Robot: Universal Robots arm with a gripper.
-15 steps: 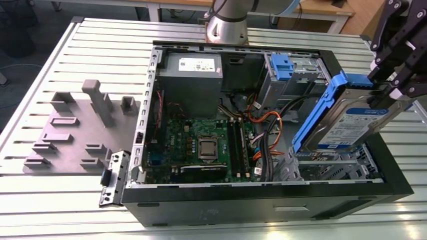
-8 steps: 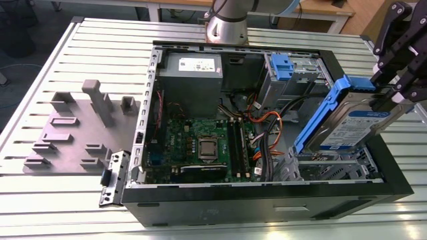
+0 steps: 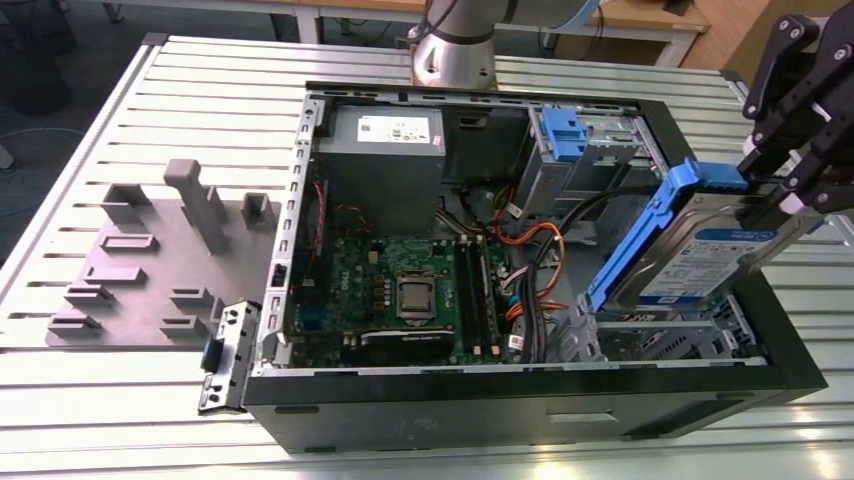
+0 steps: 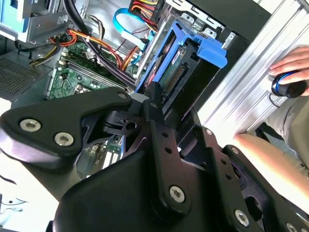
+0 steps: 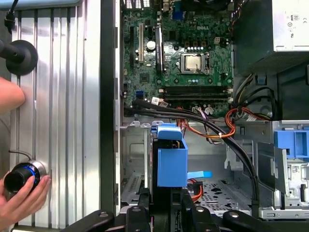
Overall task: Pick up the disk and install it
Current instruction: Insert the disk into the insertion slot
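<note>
Table (image 3: 200, 90): slatted metal, carrying the open black computer case (image 3: 534, 400), with a grey fixture plate (image 3: 147, 270) beside the case on the exterior view's left. The arm (image 3: 454, 50) is based behind the case, and its wrist hangs over the case's corner on the exterior view's right.

Step, as I judge it: pickup is done and the install is in hand. The disk (image 3: 707, 260) is off the table and in the air, tilted steeply. Its blue rail (image 3: 647, 240) faces the motherboard (image 3: 400, 290), and its lower end dips toward the grey drive cage (image 3: 667, 340). I can't tell if it touches the cage yet. The first wrist view looks straight down the disk's blue handle (image 5: 171, 162) into the bay.

Claw (image 3: 774, 205): clamped on the disk's upper end, with the black linkages folded in tight around it in the second wrist view.

What seating it calls for, my call: level the tilt, line the rails up with the cage's slot, and keep clear of the orange and black cables (image 5: 217, 128) next to the bay.

Pose: wrist pitched down, claw pointing into the case. A person's hand (image 5: 24, 193) rests on a knob at the table edge.
</note>
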